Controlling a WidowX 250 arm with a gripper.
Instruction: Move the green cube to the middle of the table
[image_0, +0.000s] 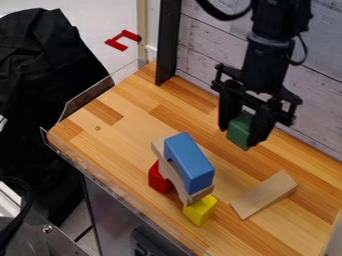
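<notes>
Getting hold of the green cube looks done: the gripper is closed around it, a finger against either side. The cube is towards the wall along the table's far edge, and it seems to hang a little above the wood, though how high I cannot tell. What is left, then, is the carrying, the lowering and the letting go, so I'd put the task at about halfway. The middle of the table seems to lie towards the near side from the cube, close to the little pile, where a blue block lies slanting on a wooden arch, with a red block and a yellow block below. The plain wooden piece lies apart, to the right of the pile. The next move probably calls for a short shift away from the far edge, stopping short of the arch; go too far and a finger could knock the blue block off its slanted perch.
</notes>
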